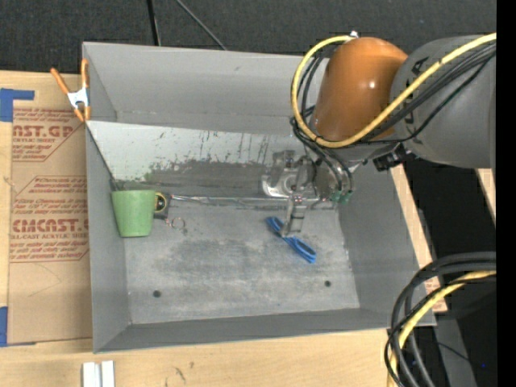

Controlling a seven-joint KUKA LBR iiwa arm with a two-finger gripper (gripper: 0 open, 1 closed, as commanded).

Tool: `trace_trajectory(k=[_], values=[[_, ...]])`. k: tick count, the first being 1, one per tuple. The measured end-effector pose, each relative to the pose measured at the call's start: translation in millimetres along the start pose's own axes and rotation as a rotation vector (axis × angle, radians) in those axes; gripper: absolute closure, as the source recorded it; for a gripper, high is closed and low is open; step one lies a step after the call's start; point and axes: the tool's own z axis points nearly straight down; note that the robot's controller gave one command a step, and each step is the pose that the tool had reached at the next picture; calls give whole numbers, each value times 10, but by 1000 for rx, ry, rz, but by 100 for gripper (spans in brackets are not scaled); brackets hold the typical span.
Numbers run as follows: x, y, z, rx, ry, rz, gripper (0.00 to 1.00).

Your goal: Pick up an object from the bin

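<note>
Arm in from right, tool pointing down.

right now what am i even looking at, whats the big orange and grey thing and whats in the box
This is one camera looking down into a grey metal bin from above and a bit to one side. The big grey shape with the orange cover and yellow cables is a robot arm reaching in from the right. Its hand hangs low, right of the bin's middle, just above a slim blue thing that lies on the bin floor. I cannot tell whether the hand grips it. By the left wall sits a green cup, with a small dark bit beside it. The arm's job is to pick one thing out of the bin.
</note>
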Motion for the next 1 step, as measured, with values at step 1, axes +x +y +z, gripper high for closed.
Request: trace_trajectory(k=[1], values=[[201,-531,1229,1,6,-75,0]])
